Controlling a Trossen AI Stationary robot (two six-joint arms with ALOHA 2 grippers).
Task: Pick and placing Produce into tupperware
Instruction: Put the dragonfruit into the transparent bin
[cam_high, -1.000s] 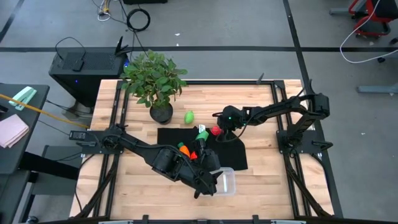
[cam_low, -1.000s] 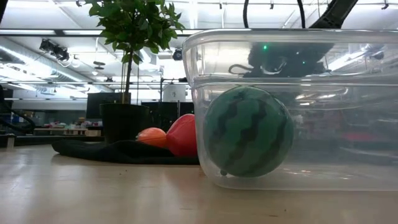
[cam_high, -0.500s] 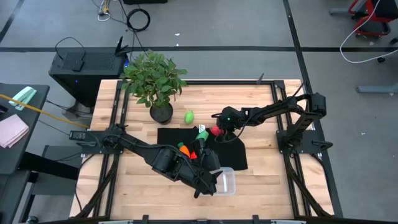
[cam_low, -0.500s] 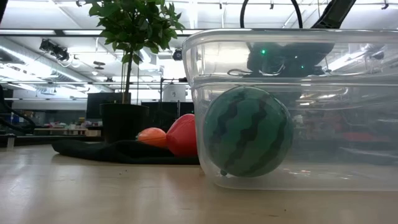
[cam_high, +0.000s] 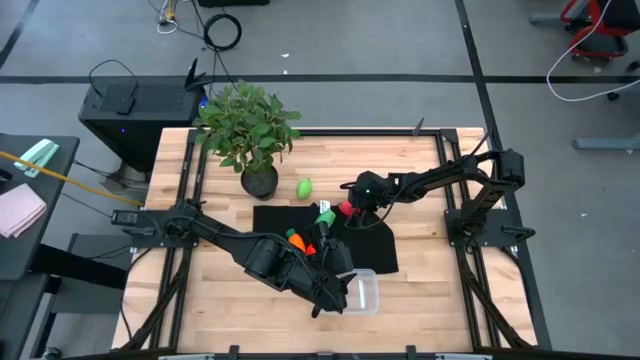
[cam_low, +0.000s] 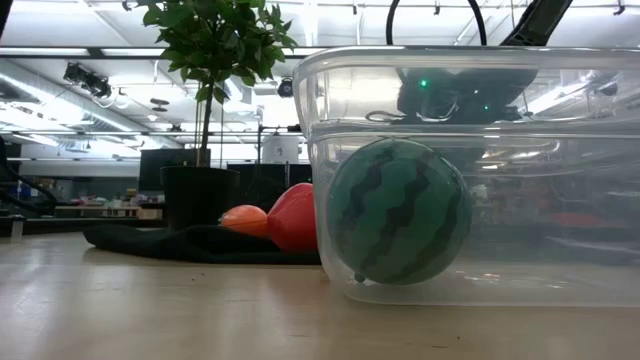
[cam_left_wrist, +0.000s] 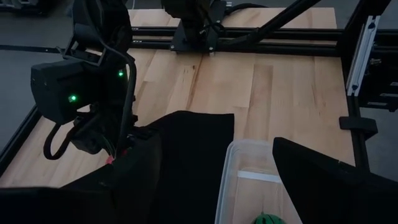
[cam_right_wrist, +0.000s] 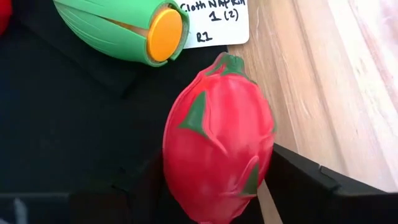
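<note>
Dragonfruit (cam_right_wrist: 219, 140), red with green scales, lies at the black mat's (cam_high: 370, 245) edge beside the bare tabletop (cam_high: 420, 165), directly between the right claw's (cam_right_wrist: 211, 186) spread fingers, its long axis running along them, far nearer this arm.

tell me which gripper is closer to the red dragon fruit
Right. The right gripper is down at the red dragon fruit, one finger on each side of it. The left gripper is away at the clear tub, near the table's front edge.
</note>
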